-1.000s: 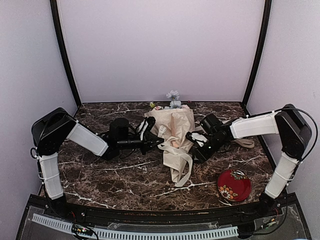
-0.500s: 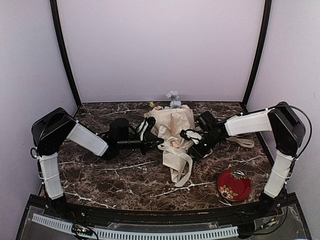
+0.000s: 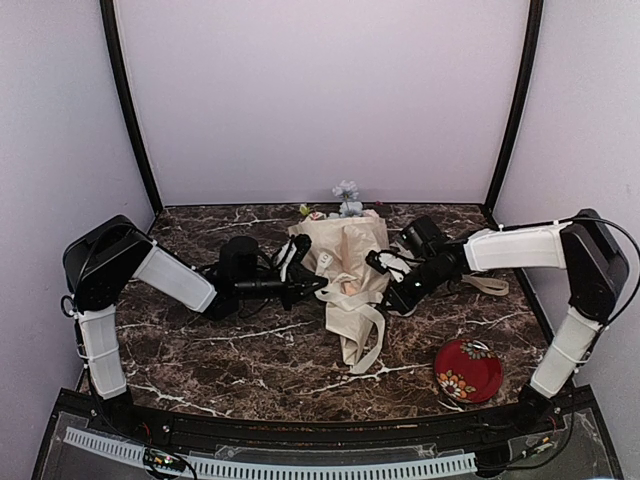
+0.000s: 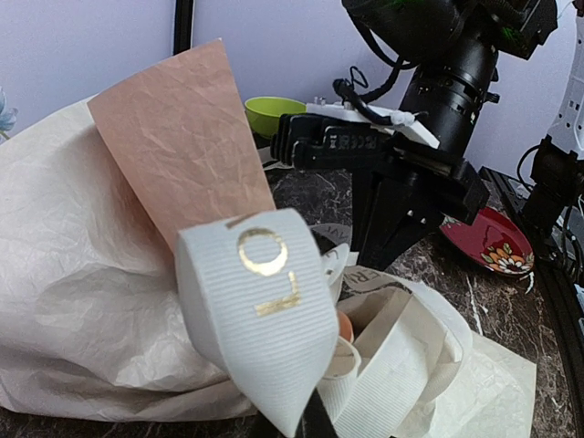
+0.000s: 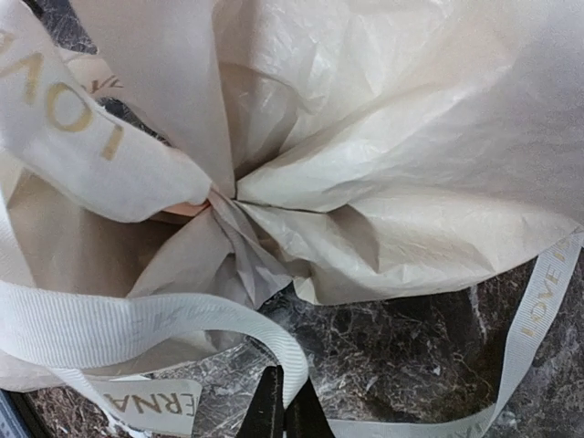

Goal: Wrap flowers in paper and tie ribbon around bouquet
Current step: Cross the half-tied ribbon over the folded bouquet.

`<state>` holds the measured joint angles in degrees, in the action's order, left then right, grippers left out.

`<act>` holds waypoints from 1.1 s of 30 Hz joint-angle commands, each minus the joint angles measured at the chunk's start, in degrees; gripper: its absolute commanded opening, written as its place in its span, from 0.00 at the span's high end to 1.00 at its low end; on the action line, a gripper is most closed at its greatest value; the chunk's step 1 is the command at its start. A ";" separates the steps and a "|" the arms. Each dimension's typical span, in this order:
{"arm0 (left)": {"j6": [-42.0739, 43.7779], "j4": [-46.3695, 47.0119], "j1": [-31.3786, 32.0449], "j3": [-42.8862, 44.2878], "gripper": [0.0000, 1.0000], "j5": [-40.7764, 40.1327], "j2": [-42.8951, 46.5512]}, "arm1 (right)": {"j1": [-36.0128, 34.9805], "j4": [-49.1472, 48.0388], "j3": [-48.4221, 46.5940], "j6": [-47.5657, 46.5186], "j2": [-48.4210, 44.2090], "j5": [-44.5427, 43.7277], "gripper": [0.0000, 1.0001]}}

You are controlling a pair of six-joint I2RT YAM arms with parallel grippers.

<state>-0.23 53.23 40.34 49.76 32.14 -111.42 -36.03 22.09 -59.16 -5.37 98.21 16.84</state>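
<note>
Right wrist: ribbon (image 5: 137, 328) perhaps newly pinched

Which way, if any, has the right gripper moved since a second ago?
Yes: the right gripper has shifted slightly toward the back wall, away from the red dish.

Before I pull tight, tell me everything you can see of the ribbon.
The ribbon is a flat cream-white ribbed fabric strip printed with gold letters. It lies in loose loops over the gathered paper, no knot visible, one strand trailing on the table. The left gripper and right gripper each pinch a strand.
</note>
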 commanded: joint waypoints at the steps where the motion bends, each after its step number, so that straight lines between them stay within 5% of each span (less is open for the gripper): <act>1: -0.36 1.62 -0.32 -0.78 1.00 0.19 3.31 | -0.03 4.51 -2.36 2.19 -3.45 1.00 1.00; 16: -3.25 4.27 -0.35 -4.08 0.95 -5.26 4.03 | 1.76 2.70 -6.22 14.59 -6.08 8.61 1.00; 19: -4.74 5.44 -0.34 -5.18 0.83 -6.31 4.14 | 2.55 1.67 -5.71 16.42 -4.92 11.16 1.00; 25: -7.29 11.62 -0.35 -12.00 0.42 -13.44 7.60 | 2.42 -0.24 -5.28 20.55 -3.29 13.82 1.00; 33: -8.52 12.35 -0.35 -20.76 0.07 -21.76 13.32 | 2.05 0.87 -5.44 21.71 -1.87 15.13 1.00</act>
<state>-7.66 61.56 40.34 33.28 16.27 -102.63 -33.50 23.79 -64.58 14.90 95.35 30.13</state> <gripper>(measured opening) 0.860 0.005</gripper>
